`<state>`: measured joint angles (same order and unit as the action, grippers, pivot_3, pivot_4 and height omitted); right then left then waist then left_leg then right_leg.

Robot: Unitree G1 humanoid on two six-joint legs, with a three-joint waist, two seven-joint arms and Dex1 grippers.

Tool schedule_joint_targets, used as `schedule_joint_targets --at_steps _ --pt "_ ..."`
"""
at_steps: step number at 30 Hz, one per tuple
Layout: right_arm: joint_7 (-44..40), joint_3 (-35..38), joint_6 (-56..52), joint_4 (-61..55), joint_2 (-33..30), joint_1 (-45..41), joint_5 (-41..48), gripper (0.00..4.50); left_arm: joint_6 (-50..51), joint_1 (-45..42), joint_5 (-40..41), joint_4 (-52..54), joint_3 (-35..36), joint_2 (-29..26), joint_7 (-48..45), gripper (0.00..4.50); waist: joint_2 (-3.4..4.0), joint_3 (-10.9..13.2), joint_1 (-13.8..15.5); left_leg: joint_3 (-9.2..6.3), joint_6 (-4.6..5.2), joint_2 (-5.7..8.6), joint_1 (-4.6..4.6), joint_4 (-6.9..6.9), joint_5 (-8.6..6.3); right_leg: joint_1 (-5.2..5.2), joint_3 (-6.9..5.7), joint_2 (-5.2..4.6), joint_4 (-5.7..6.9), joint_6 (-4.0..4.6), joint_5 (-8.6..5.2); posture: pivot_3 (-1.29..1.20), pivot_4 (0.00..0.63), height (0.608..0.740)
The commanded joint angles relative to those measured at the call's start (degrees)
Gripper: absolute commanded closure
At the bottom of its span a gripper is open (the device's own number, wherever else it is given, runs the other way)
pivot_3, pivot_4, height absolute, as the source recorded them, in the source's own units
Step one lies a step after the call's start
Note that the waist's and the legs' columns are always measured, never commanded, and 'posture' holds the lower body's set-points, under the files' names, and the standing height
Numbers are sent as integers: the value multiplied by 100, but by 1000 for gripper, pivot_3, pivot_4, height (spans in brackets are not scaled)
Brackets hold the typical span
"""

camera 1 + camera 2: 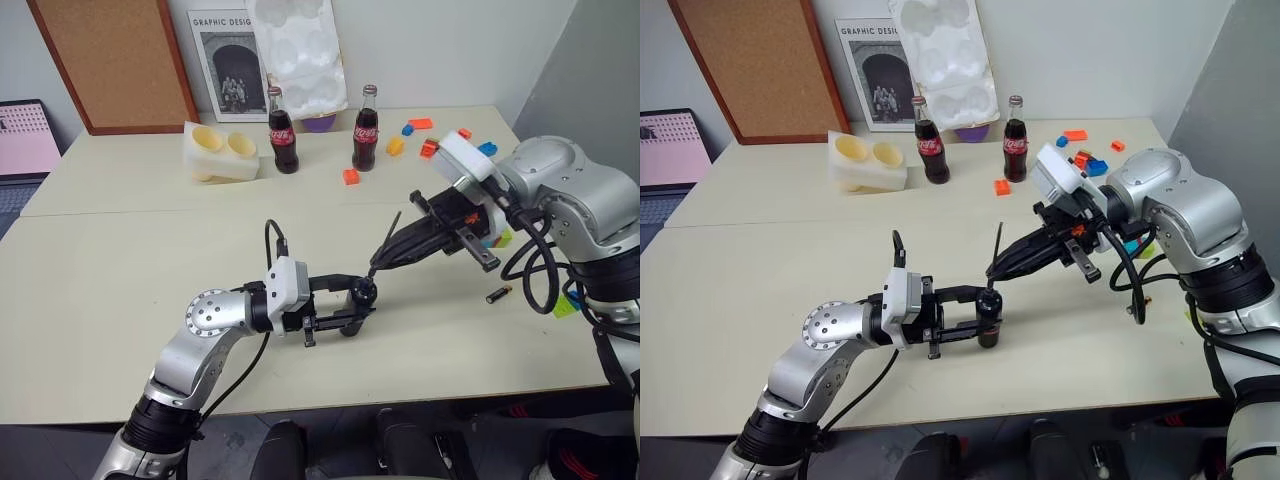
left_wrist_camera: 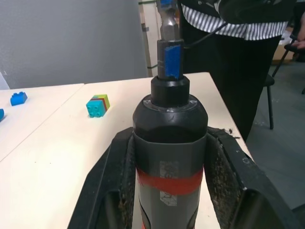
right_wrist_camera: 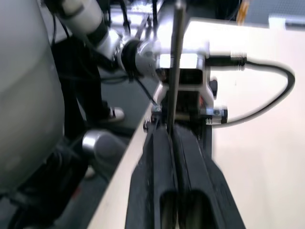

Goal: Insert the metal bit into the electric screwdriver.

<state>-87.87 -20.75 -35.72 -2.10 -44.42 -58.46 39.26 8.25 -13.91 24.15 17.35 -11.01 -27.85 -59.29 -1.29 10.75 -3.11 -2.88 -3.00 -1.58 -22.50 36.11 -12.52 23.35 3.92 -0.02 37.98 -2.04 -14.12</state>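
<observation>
Over a cream table (image 1: 120, 260), the electric screwdriver (image 2: 169, 157) is clamped in the left gripper (image 1: 345, 303); the metal bit (image 1: 997, 245), pinched in the right gripper (image 1: 1005, 265), should be aligned with the blue tip (image 2: 170, 59) before pushing.

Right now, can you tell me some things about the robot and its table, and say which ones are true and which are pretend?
1. The left gripper is shut on the pen-shaped black electric screwdriver with the red band. True.
2. The right gripper is open and holds nothing. False: it is shut on the thin dark grey metal bit.
3. Two dark cola bottles stand upright at the far side of the cream table. True.
4. The short black-and-gold battery sits in the left gripper. False: it lies on the table near the right arm.
5. The metal bit is already fully inside the screwdriver. False: most of it sticks up out of the right gripper.
</observation>
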Motion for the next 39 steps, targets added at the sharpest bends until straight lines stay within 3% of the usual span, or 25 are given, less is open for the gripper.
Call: schedule_joint_targets --at_steps 1,16,27,39 --pt "-184 -159 -204 -9 -39 175 -353 4500 -25 32 -93 21 16 -67 19 2856 0 0 -1 0 0 0 0 0 0 0 0 0 0 0 0 0 150 740" --pt "249 171 -673 -1184 150 594 -104 4500 -26 19 -125 -12 14 -57 17 2857 0 0 -5 0 0 0 -3 -2 0 0 -1 0 -5 0 -1 0 150 740" --pt "-447 1 361 -513 222 400 -505 4500 -55 10 -121 -30 33 -91 9 2857 0 0 -8 0 0 1 -3 -2 0 -1 0 0 -8 1 -1 0 150 740" --pt "-387 189 153 -28 551 413 1 4500 -50 76 -87 41 64 -106 93 2858 0 0 -10 -1 0 1 -5 -2 0 -1 0 0 -8 2 -1 0 150 740"
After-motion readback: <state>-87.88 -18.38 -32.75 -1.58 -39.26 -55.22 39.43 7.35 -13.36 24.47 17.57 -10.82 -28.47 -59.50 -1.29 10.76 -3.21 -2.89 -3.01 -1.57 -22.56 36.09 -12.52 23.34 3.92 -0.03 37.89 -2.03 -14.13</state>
